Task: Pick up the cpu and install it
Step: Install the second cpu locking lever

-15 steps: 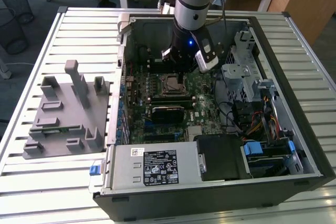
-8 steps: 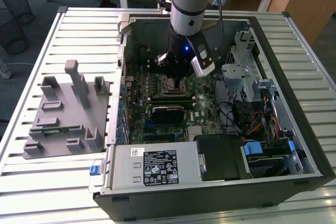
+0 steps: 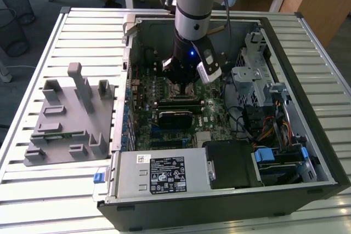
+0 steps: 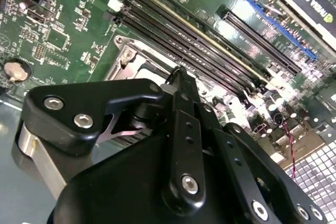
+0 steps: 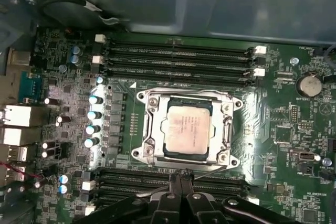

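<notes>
The cpu (image 5: 189,128) already sits in the socket (image 5: 148,129) on the motherboard (image 5: 283,129), and the tool (image 5: 180,182), fingers together and holding nothing, hovers just beside it, so seating looks done, only checking left.

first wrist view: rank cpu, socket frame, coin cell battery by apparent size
1. socket frame, the metal surround, largest.
2. cpu, sitting inside that frame.
3. coin cell battery, smallest by far.
All three lie on the same board, so nearness hardly skews it.
</notes>
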{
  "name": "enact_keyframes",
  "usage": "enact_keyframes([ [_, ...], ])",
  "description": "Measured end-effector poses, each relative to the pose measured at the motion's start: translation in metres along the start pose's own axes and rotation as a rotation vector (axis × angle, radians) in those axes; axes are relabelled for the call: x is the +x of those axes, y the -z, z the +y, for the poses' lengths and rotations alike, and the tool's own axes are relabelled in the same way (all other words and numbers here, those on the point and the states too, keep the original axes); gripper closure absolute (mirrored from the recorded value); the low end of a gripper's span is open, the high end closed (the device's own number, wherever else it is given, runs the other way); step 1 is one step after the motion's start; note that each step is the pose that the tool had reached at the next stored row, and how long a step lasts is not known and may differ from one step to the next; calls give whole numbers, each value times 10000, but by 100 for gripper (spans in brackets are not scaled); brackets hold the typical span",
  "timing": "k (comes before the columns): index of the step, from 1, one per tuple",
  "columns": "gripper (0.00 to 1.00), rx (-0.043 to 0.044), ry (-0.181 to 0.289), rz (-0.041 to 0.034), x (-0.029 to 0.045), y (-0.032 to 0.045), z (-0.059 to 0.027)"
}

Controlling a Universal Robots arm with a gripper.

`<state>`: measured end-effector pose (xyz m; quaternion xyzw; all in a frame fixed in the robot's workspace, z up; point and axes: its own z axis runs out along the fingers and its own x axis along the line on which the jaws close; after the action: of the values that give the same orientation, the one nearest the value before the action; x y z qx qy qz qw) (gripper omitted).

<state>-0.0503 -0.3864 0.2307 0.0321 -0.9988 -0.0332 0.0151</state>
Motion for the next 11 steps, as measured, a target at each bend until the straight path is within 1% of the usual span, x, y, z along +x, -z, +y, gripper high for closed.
enact_keyframes([
  [4,89,-2,7,16,11,-32,-12],
  [7,89,-1,21,18,31,-58,-23],
  [11,89,-1,27,21,35,-81,-27],
])
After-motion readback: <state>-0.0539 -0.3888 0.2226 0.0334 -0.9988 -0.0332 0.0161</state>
